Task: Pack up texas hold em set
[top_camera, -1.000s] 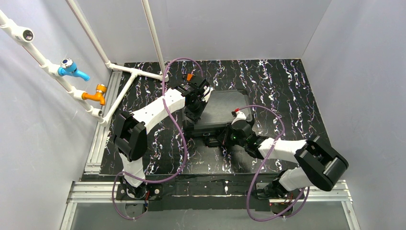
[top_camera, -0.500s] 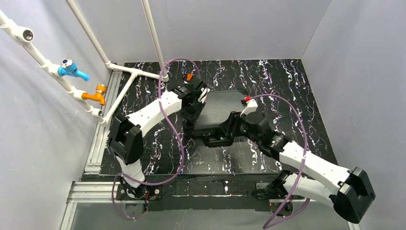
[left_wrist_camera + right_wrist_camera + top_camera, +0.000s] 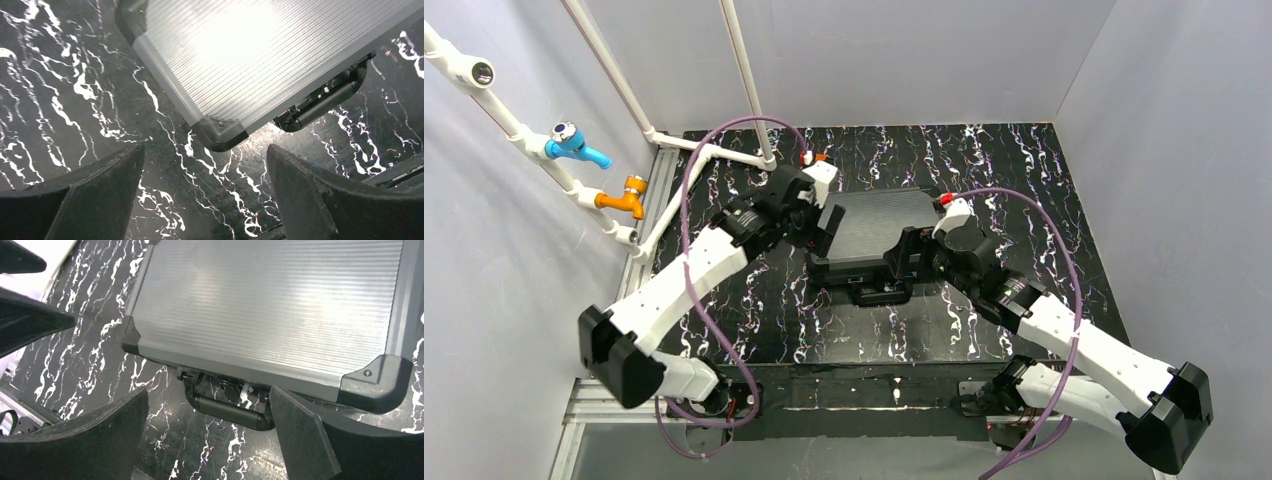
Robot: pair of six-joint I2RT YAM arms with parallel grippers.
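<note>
— What lies nearest the arm bases?

— Bare black marbled table (image 3: pixel 854 335). Just past it comes the handle (image 3: pixel 230 410) of the case (image 3: pixel 879 220), on the case's near side and low against the tabletop.

— And the case itself?

— It lies flat around the middle of the table, lid shut, ribbed top face up, dark caps on its corners. With the lid down, whatever is inside is hidden.

— Where is the right gripper (image 3: pixel 902 262)?

— At the near right part of the case, over its front edge. Its wrist camera shows the two dark fingers spread wide. The handle and the front rim show in the gap between them, and neither finger touches either one. It pinches nothing.

— The left gripper (image 3: pixel 821 226)?

— A little farther back, just beside the left edge of the case. Its fingers are spread wide too. From its own camera the case's near left corner shows between the fingertips but beyond them, with marbled table under the gap. It grips nothing either.

— So both arms flank the case?

— Yes, one on each side, each reaching in from its own base.

— What is farther back?

— More marbled table behind the case. Past its far left corner stand white pipes (image 3: pixel 742 70), and on the left wall hang a blue tap (image 3: pixel 574 143) and an orange tap (image 3: pixel 624 195).
</note>
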